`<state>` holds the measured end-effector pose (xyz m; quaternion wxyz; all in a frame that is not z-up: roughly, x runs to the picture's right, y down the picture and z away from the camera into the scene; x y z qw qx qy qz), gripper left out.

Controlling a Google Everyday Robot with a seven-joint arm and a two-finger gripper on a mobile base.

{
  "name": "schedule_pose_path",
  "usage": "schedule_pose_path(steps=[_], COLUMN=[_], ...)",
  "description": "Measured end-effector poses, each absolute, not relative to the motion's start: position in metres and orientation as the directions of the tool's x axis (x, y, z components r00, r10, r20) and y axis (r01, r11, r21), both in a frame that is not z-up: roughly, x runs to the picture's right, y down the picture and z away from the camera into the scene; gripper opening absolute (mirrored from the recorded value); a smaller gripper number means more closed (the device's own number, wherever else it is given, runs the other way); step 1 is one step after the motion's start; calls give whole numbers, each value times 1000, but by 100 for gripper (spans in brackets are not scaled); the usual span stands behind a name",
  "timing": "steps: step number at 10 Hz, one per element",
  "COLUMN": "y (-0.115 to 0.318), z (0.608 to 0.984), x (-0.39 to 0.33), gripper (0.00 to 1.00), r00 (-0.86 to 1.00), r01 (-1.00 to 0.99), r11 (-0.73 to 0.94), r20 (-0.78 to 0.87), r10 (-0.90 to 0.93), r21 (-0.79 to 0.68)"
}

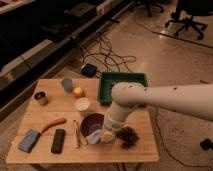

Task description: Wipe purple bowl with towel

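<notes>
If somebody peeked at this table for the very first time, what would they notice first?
Probably the big white robot arm reaching in from the right, its gripper above the purple bowl near the table's front edge, with a pale towel bunched there. Next, the green tray at the back and the orange carrot on the left.

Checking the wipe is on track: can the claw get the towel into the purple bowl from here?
Probably yes. The claw hovers above the purple bowl's near rim with the towel bunched beneath it, and nothing lies between them; the bowl's opening faces up, uncovered.
</notes>
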<state>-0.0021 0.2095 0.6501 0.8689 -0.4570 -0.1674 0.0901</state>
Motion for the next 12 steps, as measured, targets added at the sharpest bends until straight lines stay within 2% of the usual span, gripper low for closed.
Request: schedule_pose_path(steps=[5,12], y=[189,167], z=[682,700], x=[7,-8], gripper=[0,0], r00=[931,927], r01=[-56,-63], r11=[578,570], r20=[167,163], r10=[326,338], r21=[-814,-819])
